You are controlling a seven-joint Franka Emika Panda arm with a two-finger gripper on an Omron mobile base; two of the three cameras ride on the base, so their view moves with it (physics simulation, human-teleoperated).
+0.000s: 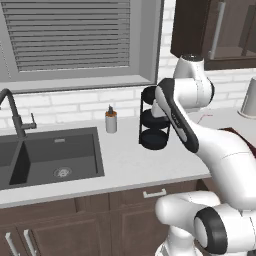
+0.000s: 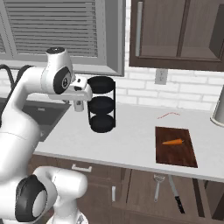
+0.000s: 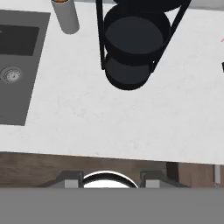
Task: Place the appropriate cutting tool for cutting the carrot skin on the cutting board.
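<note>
The carrot (image 2: 173,141) lies on the cutting board (image 2: 176,153), toward its back edge, and the board sits at the front edge of the white counter (image 2: 131,140), right of a black three-tier rack (image 2: 101,109) (nothing here carries readable writing). Below the counter's front edge, a peeler (image 2: 157,185) and a knife (image 2: 176,194) show in an open drawer. The gripper (image 2: 78,105) hangs empty high up near the counter's front edge, in front of the rack; how wide its fingers stand I cannot tell.

No text, label, brand, number or sign can be read anywhere: not on the cabinets, the worktop (image 2: 131,140), the cutting board (image 2: 176,146), or the small bottle (image 1: 111,121) by the sink (image 1: 50,155).
</note>
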